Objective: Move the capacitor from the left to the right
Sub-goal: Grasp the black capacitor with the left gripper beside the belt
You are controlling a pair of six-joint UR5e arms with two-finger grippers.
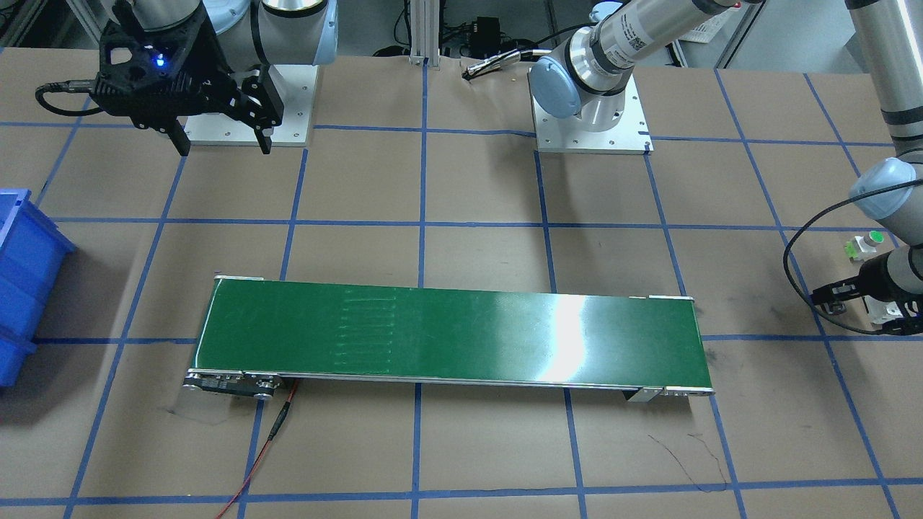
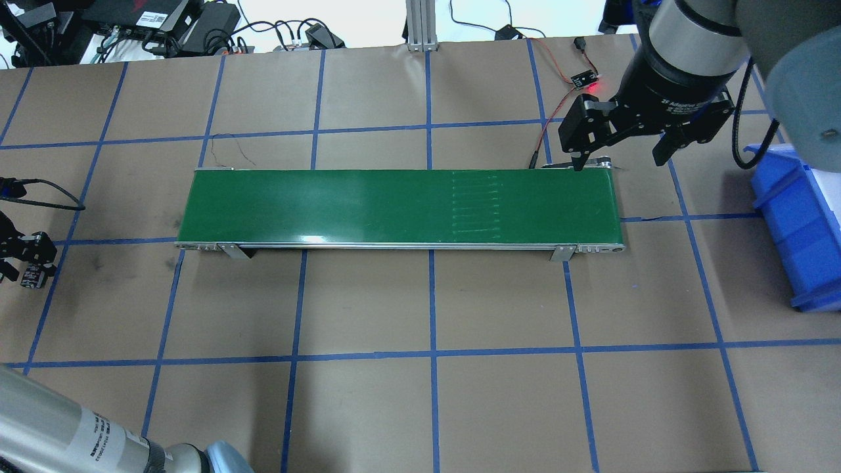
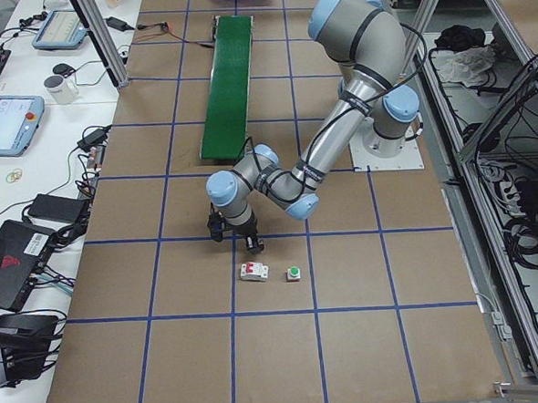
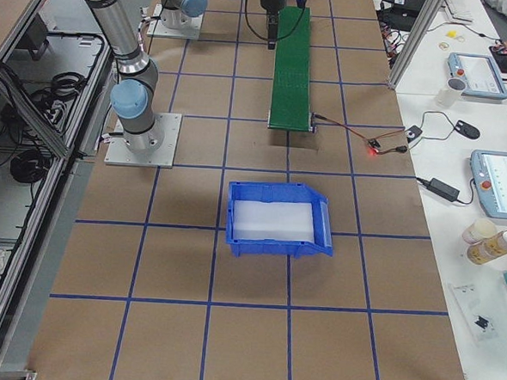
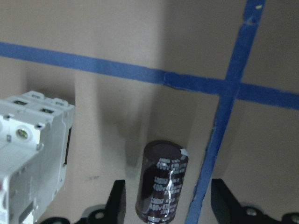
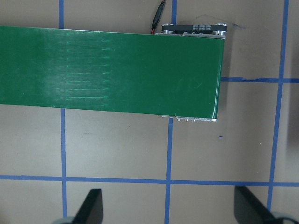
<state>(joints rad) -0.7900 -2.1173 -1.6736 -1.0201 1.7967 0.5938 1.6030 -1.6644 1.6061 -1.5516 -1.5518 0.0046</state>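
The capacitor (image 5: 163,182), a dark stubby cylinder with a pale stripe, rests on the brown table paper in the left wrist view. My left gripper (image 5: 168,198) is open, with one finger on each side of the capacitor and a gap on both sides. This gripper is low over the table's left end in the overhead view (image 2: 26,257) and over its right end in the front view (image 1: 840,295). My right gripper (image 2: 617,154) is open and empty, hovering over the far right end of the green conveyor (image 2: 394,207).
A white breaker (image 5: 30,149) stands just left of the capacitor. It also shows in the exterior left view (image 3: 254,273), with a green-topped push button (image 3: 294,274) beside it. A blue bin (image 2: 801,223) sits at the table's right end.
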